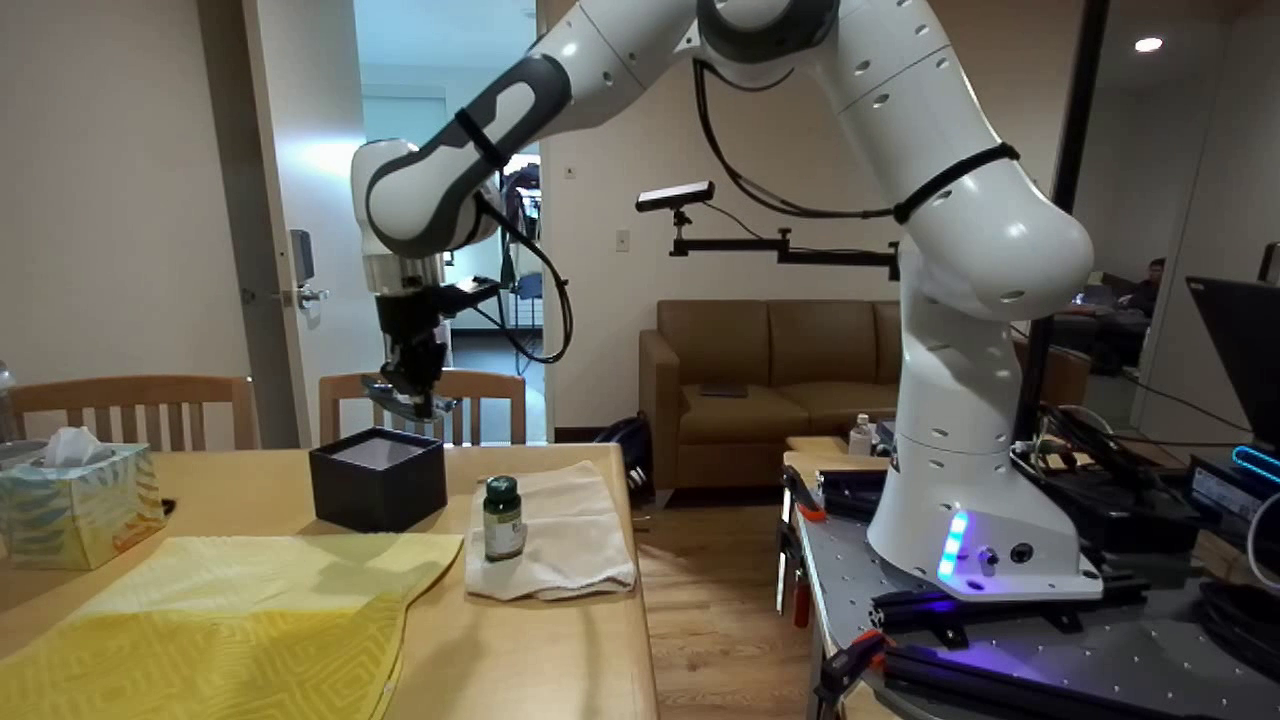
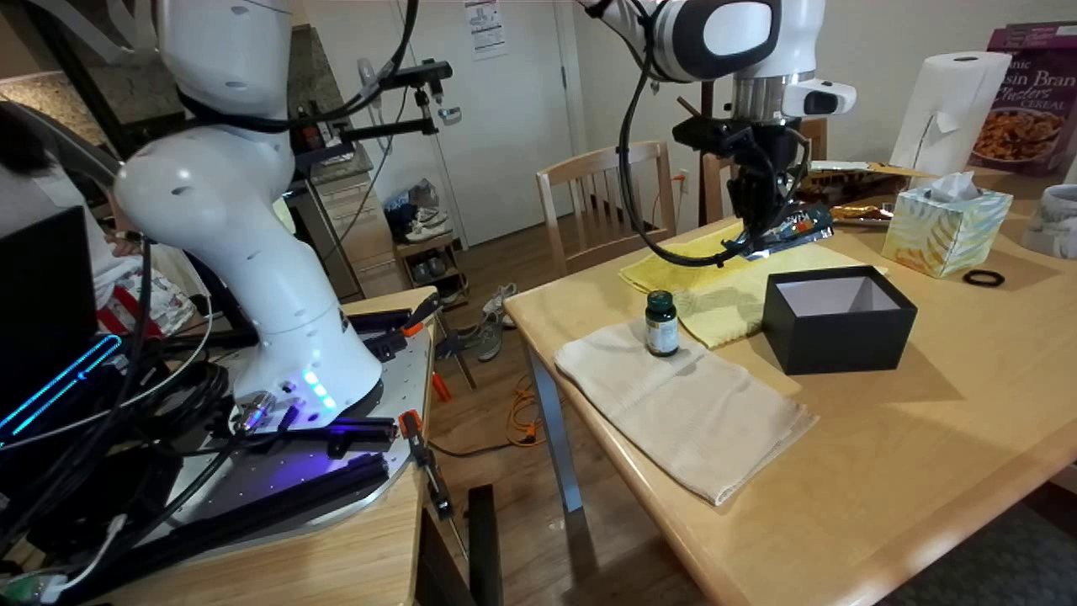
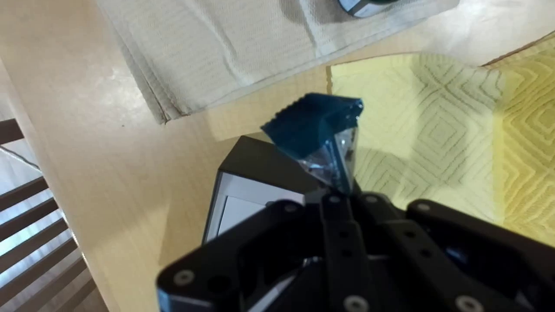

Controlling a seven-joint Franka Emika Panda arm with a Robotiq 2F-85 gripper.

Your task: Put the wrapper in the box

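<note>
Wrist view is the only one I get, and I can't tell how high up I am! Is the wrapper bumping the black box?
Observer: No, both exterior views show a gap, with the wrapper hanging higher than the black box.
Operator: Phew! What else is there that my picture doesn't show?
Observer: A tissue box on the same table, with a tissue poking out of its top.
</note>
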